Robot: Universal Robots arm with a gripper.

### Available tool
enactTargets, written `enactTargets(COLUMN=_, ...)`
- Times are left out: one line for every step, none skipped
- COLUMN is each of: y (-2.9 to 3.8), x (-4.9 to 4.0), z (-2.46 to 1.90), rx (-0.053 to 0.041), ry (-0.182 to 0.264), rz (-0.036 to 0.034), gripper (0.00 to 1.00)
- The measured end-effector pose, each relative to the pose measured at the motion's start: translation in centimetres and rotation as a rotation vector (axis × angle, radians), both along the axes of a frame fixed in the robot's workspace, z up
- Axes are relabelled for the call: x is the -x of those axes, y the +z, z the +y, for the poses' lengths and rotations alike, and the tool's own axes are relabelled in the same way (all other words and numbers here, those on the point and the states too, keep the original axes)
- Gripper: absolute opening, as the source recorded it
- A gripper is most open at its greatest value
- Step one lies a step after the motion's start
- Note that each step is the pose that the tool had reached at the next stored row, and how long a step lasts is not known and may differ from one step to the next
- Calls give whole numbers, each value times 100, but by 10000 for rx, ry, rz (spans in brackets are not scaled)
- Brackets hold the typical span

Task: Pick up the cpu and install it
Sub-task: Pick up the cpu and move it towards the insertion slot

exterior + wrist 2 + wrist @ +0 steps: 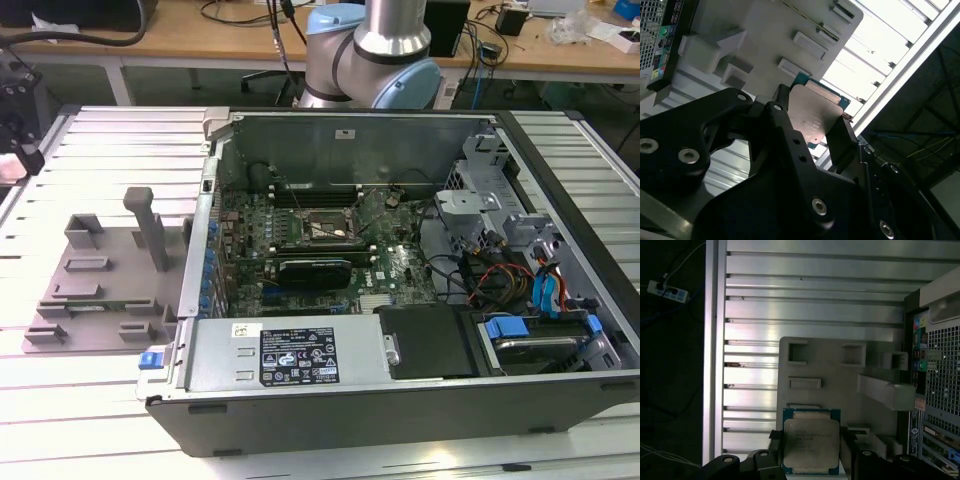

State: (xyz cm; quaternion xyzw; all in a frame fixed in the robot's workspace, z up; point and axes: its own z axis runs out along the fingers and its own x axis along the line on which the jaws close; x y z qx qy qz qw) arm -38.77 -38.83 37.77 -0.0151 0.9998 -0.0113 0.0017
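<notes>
The cpu (811,444) is a small square chip with a silvery top plate on a green-edged board. In both wrist views it sits between my gripper's (811,446) black fingers (774,441), which are shut on two of its opposite edges. Seen in the second wrist view, the cpu (815,112) hangs in the gripper (812,120) above the grey fixture tray (770,35). That tray (100,285) lies on the slatted table at the exterior view's left. The black socket frame (320,228) sits on the motherboard inside the open computer case (350,410).
The robot base (375,60) stands behind the case. A tall grey post (148,225) rises from the tray. The case's rear panel (940,385) borders the tray. The power supply (290,352), cables and blue drive clips (545,290) fill the case's near and right parts.
</notes>
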Motion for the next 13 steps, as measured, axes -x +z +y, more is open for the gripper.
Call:
enactTargets(y=0, x=-15, z=0, rx=0, ry=0, rz=0, gripper=55)
enactTargets(y=0, x=-63, z=0, rx=-1, ry=1, rz=0, gripper=55)
enactTargets(y=-1, x=-106, z=0, rx=-1, ry=0, rz=-1, gripper=55)
enactTargets(y=-1, x=-146, z=0, rx=-1, ry=1, rz=-2, gripper=55)
enactTargets(y=-2, x=-195, z=-1, rx=-1, ry=1, rz=-2, gripper=55)
enactTargets(y=-1, x=-239, z=0, rx=0, ry=0, rz=0, gripper=55)
enactTargets(y=-1, x=-325, z=0, rx=-1, ry=0, rz=1, gripper=55)
enactTargets(y=-2, x=-368, z=0, rx=-2, ry=0, rz=1, gripper=55)
enactTargets(y=-1, x=-414, z=-1, rx=-1, ry=1, rz=3, gripper=55)
enactTargets(y=-1, x=-480, z=-1, rx=-1, ry=2, rz=5, gripper=55)
enactTargets(y=-2, x=-563, z=0, rx=-1, ry=0, rz=7, gripper=55)
enactTargets(y=-1, x=-653, z=0, rx=-1, ry=0, rz=9, gripper=55)
enactTargets(y=-2, x=-737, z=-1, rx=-2, ry=2, rz=11, gripper=55)
